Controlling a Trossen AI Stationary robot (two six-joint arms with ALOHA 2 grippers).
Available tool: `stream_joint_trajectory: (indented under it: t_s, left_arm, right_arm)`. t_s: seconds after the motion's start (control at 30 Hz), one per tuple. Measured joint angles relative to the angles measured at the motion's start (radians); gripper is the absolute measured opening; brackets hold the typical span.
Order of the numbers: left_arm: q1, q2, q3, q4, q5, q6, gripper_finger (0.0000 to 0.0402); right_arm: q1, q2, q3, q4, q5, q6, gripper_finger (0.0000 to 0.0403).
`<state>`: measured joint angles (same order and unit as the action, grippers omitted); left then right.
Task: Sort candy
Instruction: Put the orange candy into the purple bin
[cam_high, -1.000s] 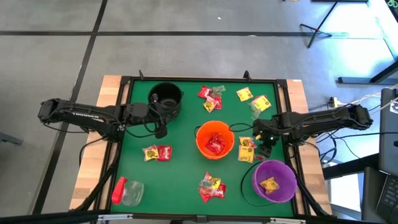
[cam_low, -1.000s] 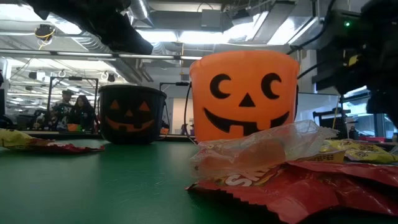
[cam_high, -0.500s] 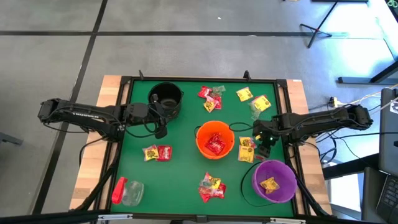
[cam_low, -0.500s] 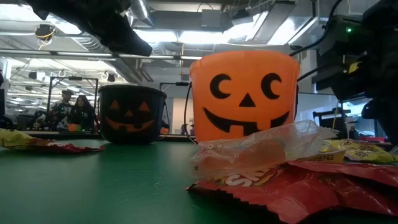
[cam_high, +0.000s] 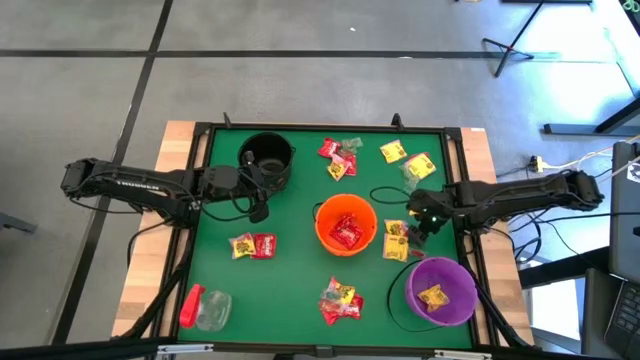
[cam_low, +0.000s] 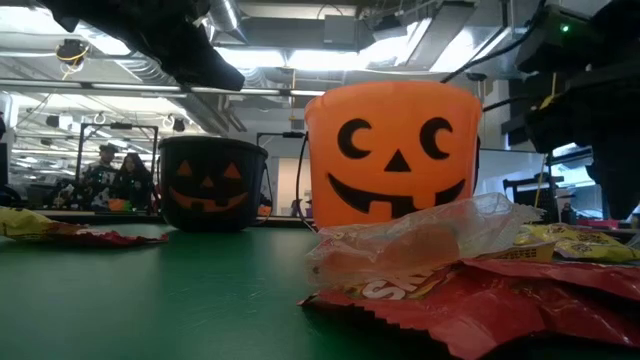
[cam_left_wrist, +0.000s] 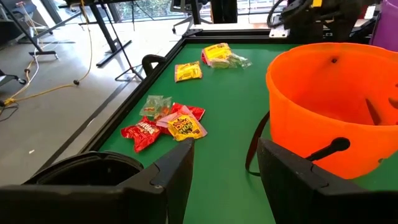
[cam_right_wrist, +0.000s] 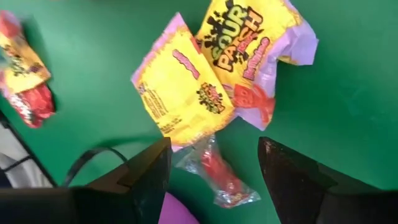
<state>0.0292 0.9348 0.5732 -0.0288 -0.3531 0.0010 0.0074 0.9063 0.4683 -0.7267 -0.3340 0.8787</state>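
Small wrapped candy packets lie in loose groups on the green table (cam_high: 290, 270): near the far edge (cam_high: 340, 155), left of centre (cam_high: 253, 245), near the front (cam_high: 340, 300) and beside the orange bucket (cam_high: 397, 240). My right gripper (cam_high: 420, 222) hovers open over that last group. The right wrist view shows its gripper (cam_right_wrist: 214, 180) above two yellow packets (cam_right_wrist: 186, 93) and a clear-wrapped red candy (cam_right_wrist: 217, 171). My left gripper (cam_high: 258, 205) waits open by the black bucket (cam_high: 267, 155), and in its wrist view the gripper (cam_left_wrist: 224, 180) faces the orange bucket (cam_left_wrist: 336, 99).
The orange bucket (cam_high: 345, 225) holds red packets and the purple bucket (cam_high: 440, 290) holds a yellow one. A red-capped clear jar (cam_high: 205, 308) lies at the near left corner. Raised black rails frame the table. People stand far behind the table (cam_low: 110, 170).
My right gripper has shifted a little toward the far edge and the orange bucket, staying open above the candy group. The left arm and the candy have kept still.
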Motion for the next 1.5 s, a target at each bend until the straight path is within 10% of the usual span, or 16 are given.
stream_joint_trajectory:
  t_s: [0.77, 1.5]
  left_arm:
    - [0.000, 0.000, 0.000, -0.009, 0.008, -0.021, 0.0167]
    - [0.000, 0.000, 0.000, -0.008, 0.007, -0.021, 0.0167]
  right_arm:
    - [0.339, 0.027, 0.000, -0.032, 0.194, -0.078, 0.0237]
    - [0.352, 0.119, 0.000, -0.024, 0.212, -0.107, 0.0237]
